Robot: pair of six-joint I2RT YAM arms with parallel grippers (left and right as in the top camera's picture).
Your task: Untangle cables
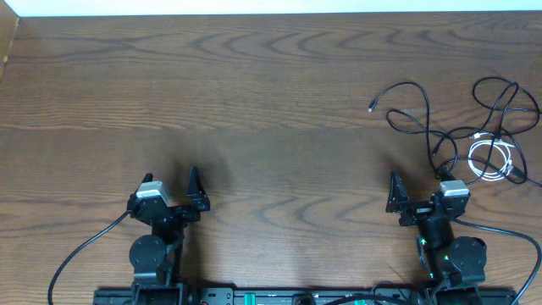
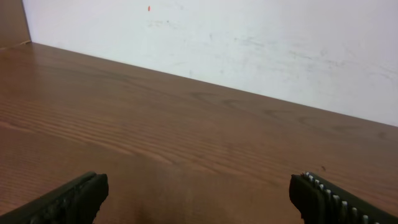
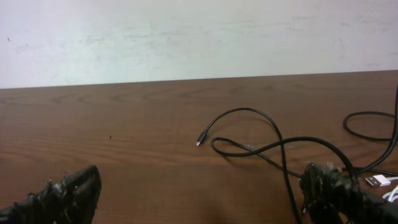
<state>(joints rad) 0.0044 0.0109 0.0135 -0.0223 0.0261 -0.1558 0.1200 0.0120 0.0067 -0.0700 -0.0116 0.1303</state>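
A black cable lies in loose crossing loops at the table's right side, its plug end pointing left. A coiled white cable sits tangled among the black loops. My right gripper stands open just in front of the tangle, holding nothing. In the right wrist view the black cable runs past the right fingertip, and a white connector shows at the far right. My left gripper is open and empty near the front left, far from the cables. Its wrist view shows only bare wood between the fingers.
The wooden table stretches from the back wall to the arm bases at the front edge. A white wall stands behind the table. Black arm leads curl beside both bases.
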